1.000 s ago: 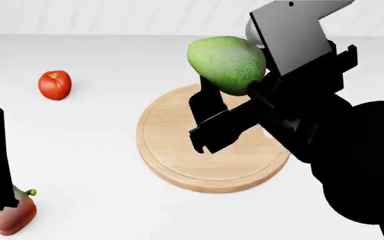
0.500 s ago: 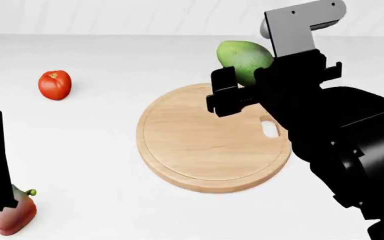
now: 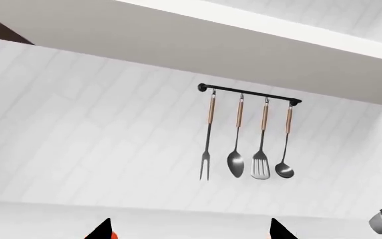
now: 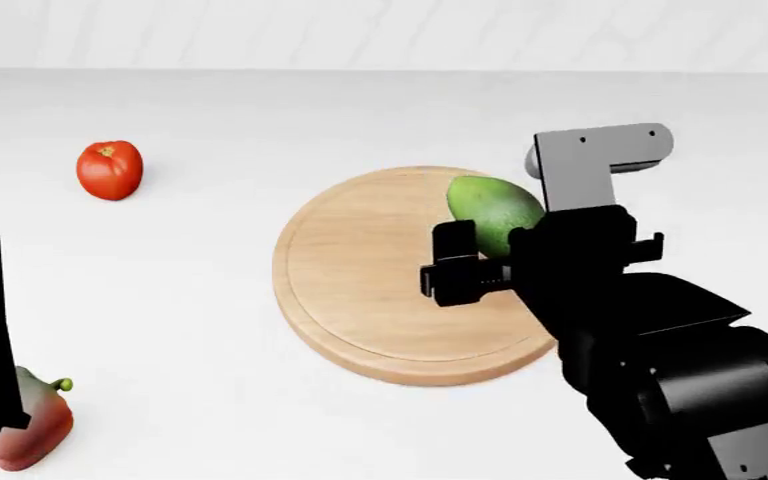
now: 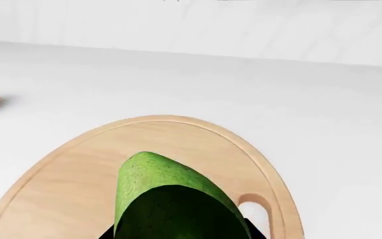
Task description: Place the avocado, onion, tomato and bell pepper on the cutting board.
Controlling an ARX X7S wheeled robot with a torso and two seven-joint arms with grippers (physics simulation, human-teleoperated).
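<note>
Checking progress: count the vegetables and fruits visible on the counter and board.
3: avocado over the cutting board in the right gripper, tomato far left, bell pepper near left. Onion unseen.

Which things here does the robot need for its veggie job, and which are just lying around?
For the job:
avocado, held in the right gripper over the cutting board
tomato
bell pepper
The onion is not in view.

Just there:
fork, spoon, spatula and ladle on the utensil rail
</note>
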